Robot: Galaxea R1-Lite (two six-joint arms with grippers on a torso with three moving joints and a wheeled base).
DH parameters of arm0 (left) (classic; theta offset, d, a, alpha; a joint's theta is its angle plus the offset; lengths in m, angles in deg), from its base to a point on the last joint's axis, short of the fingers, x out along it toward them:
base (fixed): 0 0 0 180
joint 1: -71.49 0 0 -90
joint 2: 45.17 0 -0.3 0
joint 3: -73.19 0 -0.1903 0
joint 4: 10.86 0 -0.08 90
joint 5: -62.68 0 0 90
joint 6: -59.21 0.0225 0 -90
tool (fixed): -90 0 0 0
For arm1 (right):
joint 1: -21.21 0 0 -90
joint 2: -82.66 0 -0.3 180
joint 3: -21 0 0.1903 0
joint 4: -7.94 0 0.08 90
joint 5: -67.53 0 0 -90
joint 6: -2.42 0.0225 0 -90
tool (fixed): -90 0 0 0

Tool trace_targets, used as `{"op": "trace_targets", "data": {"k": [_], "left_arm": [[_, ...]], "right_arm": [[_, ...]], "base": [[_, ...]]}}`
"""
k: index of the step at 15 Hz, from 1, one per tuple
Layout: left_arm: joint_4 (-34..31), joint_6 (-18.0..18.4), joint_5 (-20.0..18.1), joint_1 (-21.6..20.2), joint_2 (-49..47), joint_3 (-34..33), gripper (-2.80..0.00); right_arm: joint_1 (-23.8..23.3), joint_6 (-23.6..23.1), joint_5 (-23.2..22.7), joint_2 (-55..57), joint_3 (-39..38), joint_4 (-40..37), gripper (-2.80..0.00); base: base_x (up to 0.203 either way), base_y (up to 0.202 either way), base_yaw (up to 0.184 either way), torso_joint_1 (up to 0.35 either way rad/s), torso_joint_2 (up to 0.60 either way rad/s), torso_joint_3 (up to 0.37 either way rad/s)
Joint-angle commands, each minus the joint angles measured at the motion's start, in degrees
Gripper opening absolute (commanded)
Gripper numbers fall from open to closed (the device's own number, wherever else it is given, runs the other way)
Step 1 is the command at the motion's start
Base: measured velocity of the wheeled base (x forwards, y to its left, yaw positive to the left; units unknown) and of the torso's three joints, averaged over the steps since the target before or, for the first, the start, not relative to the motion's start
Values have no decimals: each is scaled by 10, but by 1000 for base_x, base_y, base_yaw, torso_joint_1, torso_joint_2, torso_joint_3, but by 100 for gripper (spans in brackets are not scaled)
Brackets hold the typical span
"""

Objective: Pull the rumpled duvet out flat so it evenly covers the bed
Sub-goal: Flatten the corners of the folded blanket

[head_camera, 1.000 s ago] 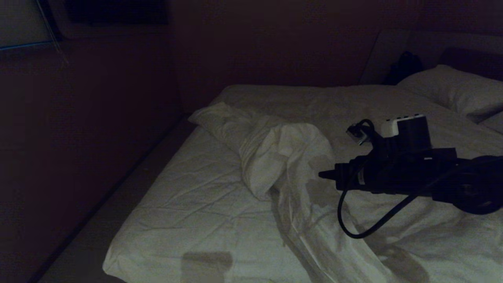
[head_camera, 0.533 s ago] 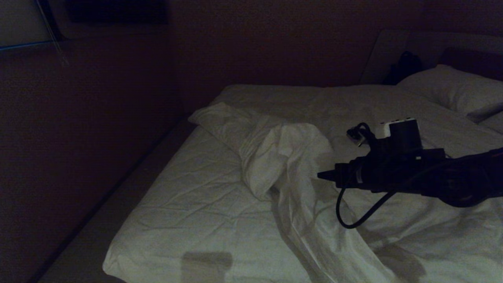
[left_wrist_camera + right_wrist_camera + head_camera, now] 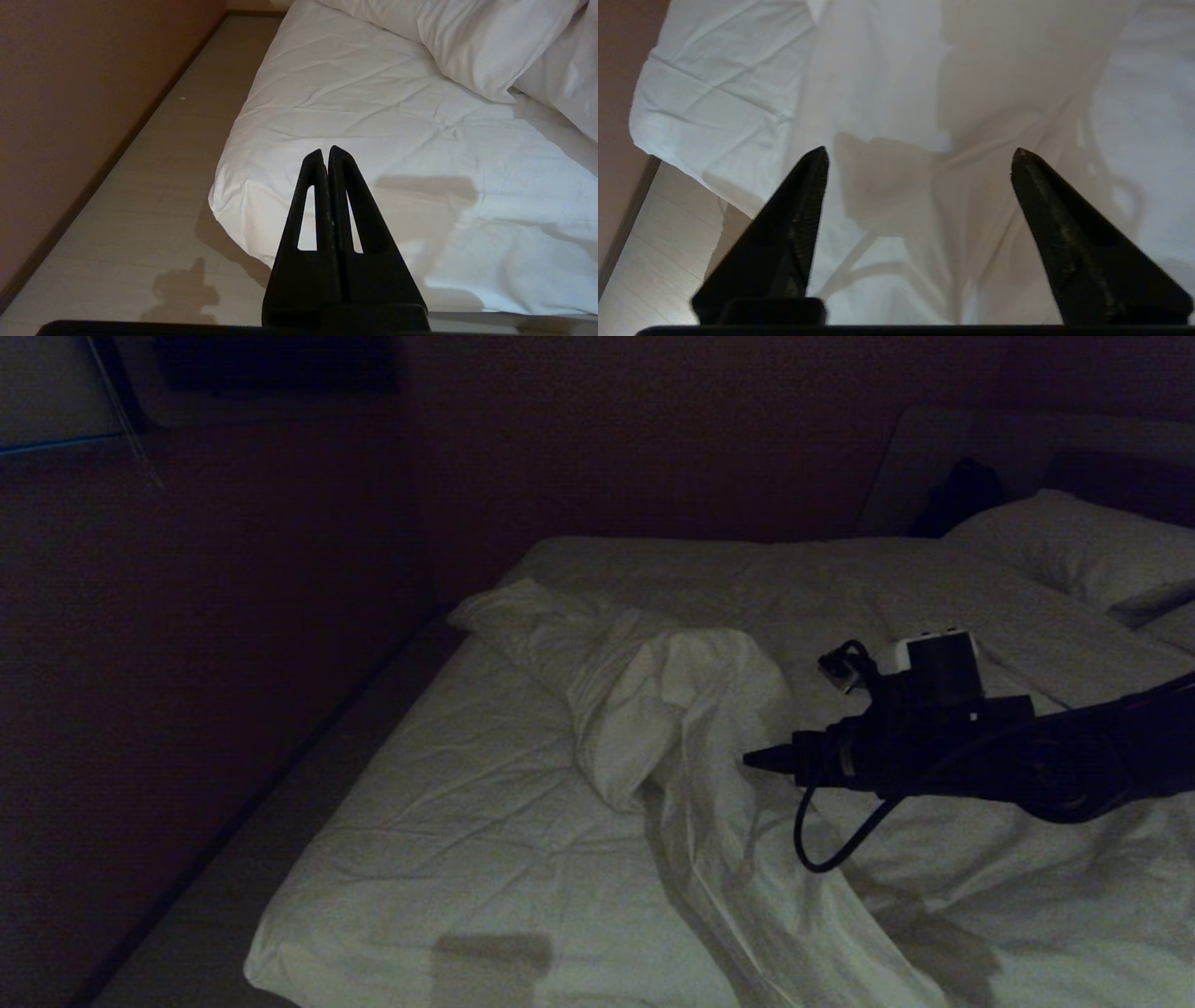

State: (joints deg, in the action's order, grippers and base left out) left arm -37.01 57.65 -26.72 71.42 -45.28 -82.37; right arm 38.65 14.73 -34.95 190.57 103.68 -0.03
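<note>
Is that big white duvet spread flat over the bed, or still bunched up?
Bunched up. The duvet lies in a rumpled ridge across the bed, leaving bare creased sheet on the side nearer the wall.

1. Our right arm (image 3: 1046,765): dark, reaching in from the right edge of the head view, forearm near level, a cable loop hanging beneath the wrist.
2. Our right claw (image 3: 920,154): two black tapered fingers (image 3: 794,233) spread wide apart, nothing between them; in the head view its tip points leftward.
3. Our left claw (image 3: 325,151): fingers pressed together tip to tip, empty, seen only in its own wrist view.
</note>
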Motion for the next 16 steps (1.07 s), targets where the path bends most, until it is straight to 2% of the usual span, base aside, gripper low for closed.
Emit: {"op": "trace_targets", "data": {"k": [1,16], "left_arm": [[0,0,0,0,0,1,-280],[0,0,0,0,0,0,-280]], "right_arm": [[-1,1,-1,10,2,1,0],[-2,3,-1,80,16,2,0]], "base": [[0,0,0,0,0,0],[0,0,0,0,0,0]]}}
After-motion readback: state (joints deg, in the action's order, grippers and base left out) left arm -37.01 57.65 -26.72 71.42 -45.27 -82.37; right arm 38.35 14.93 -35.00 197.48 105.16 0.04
